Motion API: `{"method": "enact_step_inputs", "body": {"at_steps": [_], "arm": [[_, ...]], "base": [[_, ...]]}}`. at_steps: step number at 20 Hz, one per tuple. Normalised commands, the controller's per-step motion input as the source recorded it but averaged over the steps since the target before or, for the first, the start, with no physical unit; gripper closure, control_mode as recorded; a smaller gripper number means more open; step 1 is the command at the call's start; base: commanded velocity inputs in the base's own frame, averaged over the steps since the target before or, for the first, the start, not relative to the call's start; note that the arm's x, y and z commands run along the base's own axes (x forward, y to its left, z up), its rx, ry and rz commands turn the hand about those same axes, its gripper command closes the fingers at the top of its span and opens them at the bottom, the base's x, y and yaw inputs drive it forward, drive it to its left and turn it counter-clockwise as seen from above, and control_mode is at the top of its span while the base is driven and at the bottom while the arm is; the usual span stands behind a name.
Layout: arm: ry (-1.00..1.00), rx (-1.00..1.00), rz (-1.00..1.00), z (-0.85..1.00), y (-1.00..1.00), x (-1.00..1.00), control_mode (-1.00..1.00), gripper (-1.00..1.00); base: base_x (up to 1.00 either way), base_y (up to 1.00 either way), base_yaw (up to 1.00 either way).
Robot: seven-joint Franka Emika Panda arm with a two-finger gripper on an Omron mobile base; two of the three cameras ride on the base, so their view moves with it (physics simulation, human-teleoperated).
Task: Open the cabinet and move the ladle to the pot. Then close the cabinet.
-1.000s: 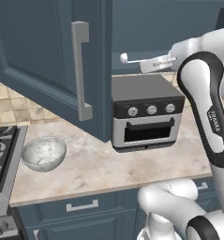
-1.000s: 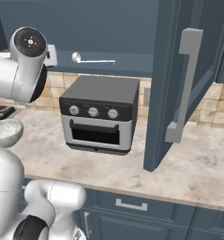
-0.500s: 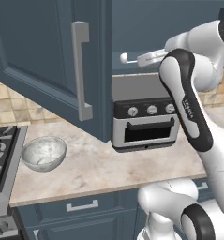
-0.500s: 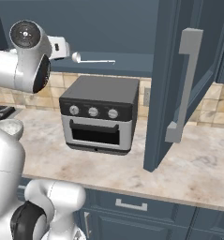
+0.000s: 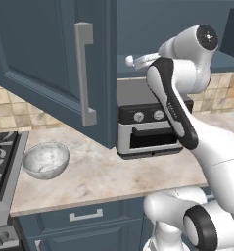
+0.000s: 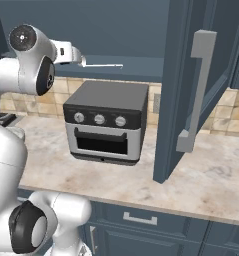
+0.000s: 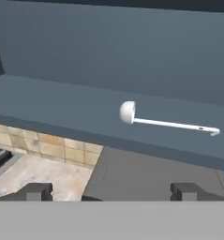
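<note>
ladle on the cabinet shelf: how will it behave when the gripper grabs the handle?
The ladle looks rigid, so it probably won't flex. Its handle is a thin rod lying flat on the shelf, so the open gripper may get little purchase and it could slip. The round bowl at one end likely makes it end-heavy, apt to swing down if gripped far from it.

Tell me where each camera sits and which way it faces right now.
Left base view: behind-left, facing the open cabinet door and toaster oven; arm at right.
Right base view: behind-right, same toaster oven, ladle on the shelf; arm at left.
Hand view: looks along the open claw at the ladle.
Right base and hand views share the ladle.
</note>
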Motion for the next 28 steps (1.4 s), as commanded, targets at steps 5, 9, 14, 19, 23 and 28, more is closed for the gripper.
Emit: {"method": "enact_step_inputs", "body": {"at_steps": [5, 9, 14, 19, 23, 28], "arm": [[0.0, 0.0, -0.08, -0.14, 0.0, 0.57, -1.0, -1.0], [0.0, 0.0, -0.06, 0.0, 0.0, 0.61, -1.0, -1.0], [0.0, 0.0, -0.03, -0.01, 0.0, 0.53, -1.0, -1.0], [0.0, 0.0, -0.01, -0.05, 0.0, 0.45, -1.0, -1.0], [0.0, 0.0, 0.0, -0.09, 0.0, 0.35, -1.0, -1.0], [0.0, 0.0, 0.0, -0.21, 0.0, 0.31, -1.0, -1.0]], "base": [[0.0, 0.0, 0.0], [0.0, 0.0, 0.0], [0.0, 0.0, 0.0], [0.0, 0.0, 0.0], [0.0, 0.0, 0.0], [0.0, 0.0, 0.0]]}}
